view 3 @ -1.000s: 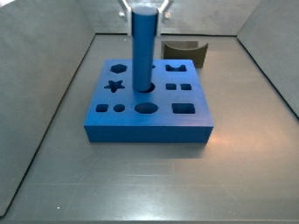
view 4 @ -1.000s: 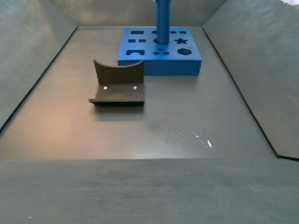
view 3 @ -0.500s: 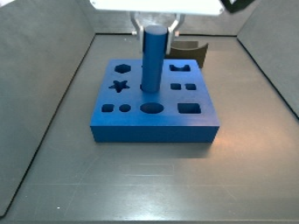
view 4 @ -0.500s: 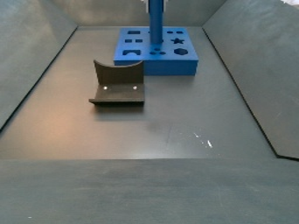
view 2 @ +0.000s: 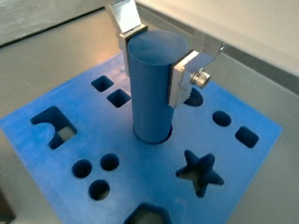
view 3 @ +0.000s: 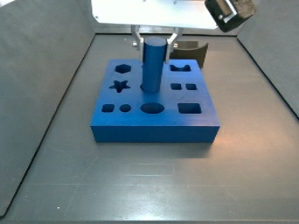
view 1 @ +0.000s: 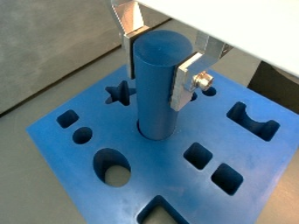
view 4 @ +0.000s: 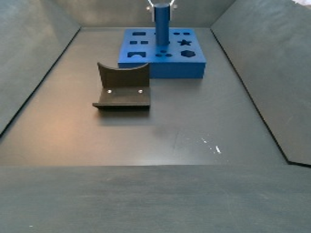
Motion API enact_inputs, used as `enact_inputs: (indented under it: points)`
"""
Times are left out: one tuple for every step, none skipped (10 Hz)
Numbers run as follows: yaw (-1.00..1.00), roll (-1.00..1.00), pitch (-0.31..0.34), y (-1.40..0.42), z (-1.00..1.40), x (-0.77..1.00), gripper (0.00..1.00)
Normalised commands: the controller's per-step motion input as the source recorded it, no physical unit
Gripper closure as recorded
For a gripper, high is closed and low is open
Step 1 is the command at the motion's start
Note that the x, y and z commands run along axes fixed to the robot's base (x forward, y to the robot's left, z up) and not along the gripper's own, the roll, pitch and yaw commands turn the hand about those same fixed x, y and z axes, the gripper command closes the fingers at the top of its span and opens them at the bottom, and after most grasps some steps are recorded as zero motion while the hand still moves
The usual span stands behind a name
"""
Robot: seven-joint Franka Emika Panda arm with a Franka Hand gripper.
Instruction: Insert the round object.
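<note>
The round object, a bright blue cylinder peg point(view 1: 158, 83), stands upright with its lower end in a round hole in the middle of the flat blue block point(view 1: 82, 171). It shows in both wrist views point(view 2: 156, 83) and both side views point(view 3: 153, 66) point(view 4: 159, 23). My gripper point(view 1: 156, 54) is above the block, its two silver fingers point(view 1: 187, 79) shut on the peg's upper end. The gripper point(view 3: 155, 37) comes down from above in a side view. The block point(view 3: 155, 114) has several shaped holes, a star point(view 3: 117, 86) among them.
The dark olive curved piece point(view 4: 122, 87) lies on the grey floor apart from the block point(view 4: 195, 65), partly hidden behind the block in a side view point(view 3: 193, 51). Grey walls enclose the floor point(view 4: 158, 136) on the sides.
The peg has gone lower into the round hole, so less of it stands above the block. The gripper has come down with it. The block shifted slightly in a side view.
</note>
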Motion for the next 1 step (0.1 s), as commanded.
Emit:
enact_inputs:
  points:
    - [0.0,0.0,0.0,0.0,0.0,0.0,1.0]
